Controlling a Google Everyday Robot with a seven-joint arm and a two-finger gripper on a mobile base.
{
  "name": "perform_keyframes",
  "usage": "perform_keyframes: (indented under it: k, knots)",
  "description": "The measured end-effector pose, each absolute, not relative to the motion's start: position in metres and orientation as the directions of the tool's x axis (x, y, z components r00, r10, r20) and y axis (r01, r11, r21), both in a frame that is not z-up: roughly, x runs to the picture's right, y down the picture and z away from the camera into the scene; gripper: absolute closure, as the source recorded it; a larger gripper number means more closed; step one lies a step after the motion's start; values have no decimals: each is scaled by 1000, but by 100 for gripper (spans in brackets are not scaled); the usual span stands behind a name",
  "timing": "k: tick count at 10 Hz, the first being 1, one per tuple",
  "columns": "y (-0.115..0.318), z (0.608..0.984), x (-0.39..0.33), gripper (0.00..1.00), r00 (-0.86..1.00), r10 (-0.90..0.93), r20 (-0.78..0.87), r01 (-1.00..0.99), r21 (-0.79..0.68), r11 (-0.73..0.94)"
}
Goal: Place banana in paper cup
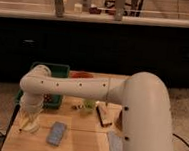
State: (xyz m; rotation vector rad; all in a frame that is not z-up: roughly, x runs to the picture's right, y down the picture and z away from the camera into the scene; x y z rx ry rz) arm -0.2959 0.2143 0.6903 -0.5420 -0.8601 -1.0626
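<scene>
My white arm reaches across the wooden table [81, 144] to the left. My gripper [30, 115] points down at the table's left side, directly over the short white paper cup [29, 128], and covers most of it. Only the cup's pale rim and lower wall show under the gripper. The banana shows as a separate thing just left of the cup; it is partly hidden by the gripper.
A green basket [58, 69] with small items stands behind the arm at the back left, with a red-orange bowl [81, 75] beside it. A blue-grey packet [57, 133] lies right of the cup, another [115, 144] at the front right. A brown object [103, 116] and a small green thing [88, 105] lie mid-table.
</scene>
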Motion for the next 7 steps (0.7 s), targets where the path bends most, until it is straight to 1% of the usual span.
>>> perform_keyframes:
  k: [1, 2, 4, 5, 6, 7]
  knots:
    - [214, 690, -296, 83, 222, -526, 821, 913, 14, 407]
    - [215, 690, -297, 71, 221, -527, 820, 914, 15, 406]
    - [215, 690, -298, 52, 218, -528, 821, 915, 17, 404]
    - [216, 690, -298, 40, 216, -528, 821, 915, 18, 402]
    - [216, 690, -298, 30, 214, -529, 821, 916, 20, 401]
    - [216, 690, -298, 24, 212, -529, 822, 916, 21, 400]
